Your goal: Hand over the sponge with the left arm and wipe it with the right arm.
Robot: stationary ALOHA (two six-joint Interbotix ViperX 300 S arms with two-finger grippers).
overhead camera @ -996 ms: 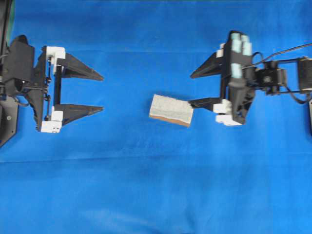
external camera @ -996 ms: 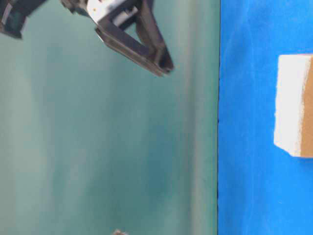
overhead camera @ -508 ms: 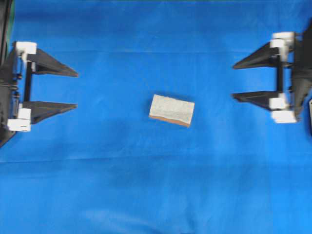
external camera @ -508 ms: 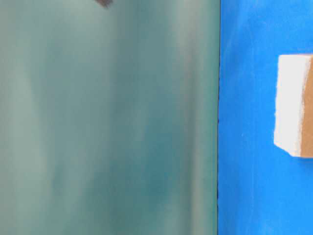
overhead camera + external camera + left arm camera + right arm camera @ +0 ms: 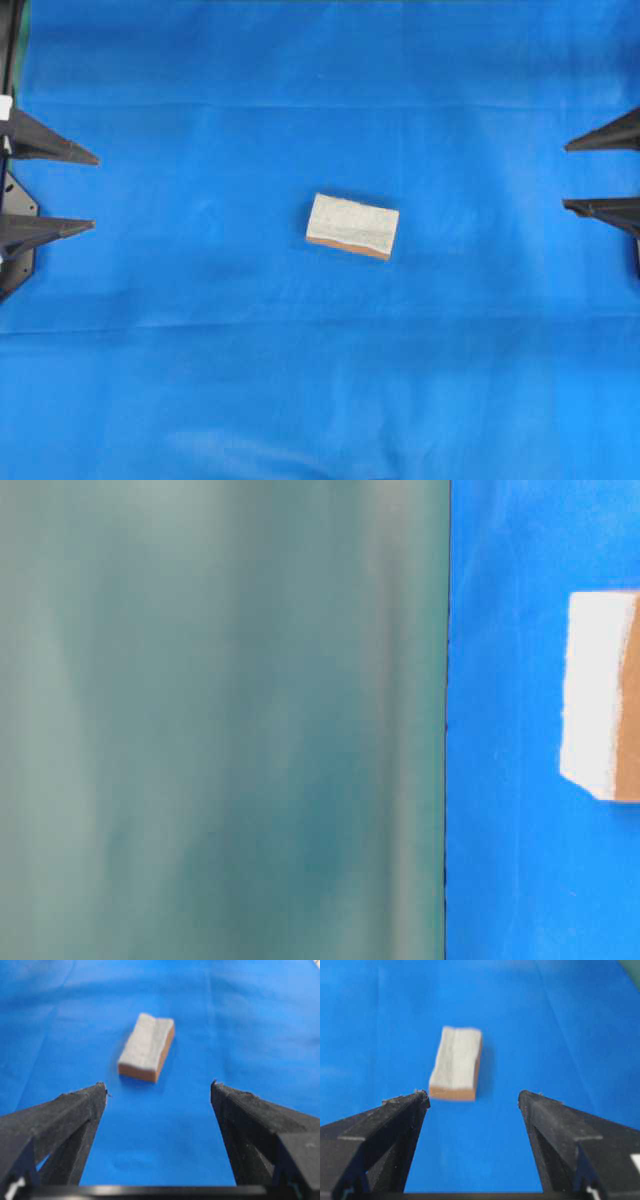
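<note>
Sitting by itself in the middle of the blue cloth [image 5: 200,380] is the sponge [image 5: 352,225], speckled grey-white side up with that thin orange-brown layer showing along its lower edge. It lies flat, turned a little off square, and nothing touches it.

From the overhead view both grippers are way out at the edges. The left gripper [image 5: 85,192] pokes in from the left border, only its two pointed black fingers [image 5: 45,150] showing, tips aimed toward the sponge but well apart from it. The right gripper [image 5: 566,176] does the same from the right border, two black fingers [image 5: 605,208] pointing inward, also well clear.

Fingers on both are spread wide with nothing between them. The left wrist camera shows it nicely: the two black tips framing bare blue cloth, the left gripper [image 5: 159,1089] empty and the sponge [image 5: 147,1047] lying out ahead of it, narrow end toward the camera. Same deal on the right wrist camera, the right gripper [image 5: 473,1096] gaping and the sponge [image 5: 455,1063] just past the left-hand tip, not touched.

The table-level view is turned sideways: a blurry teal-green backdrop [image 5: 220,720] fills most of it, a strip of blue cloth on the right, and the sponge [image 5: 598,690] cut off at the edge.
</note>
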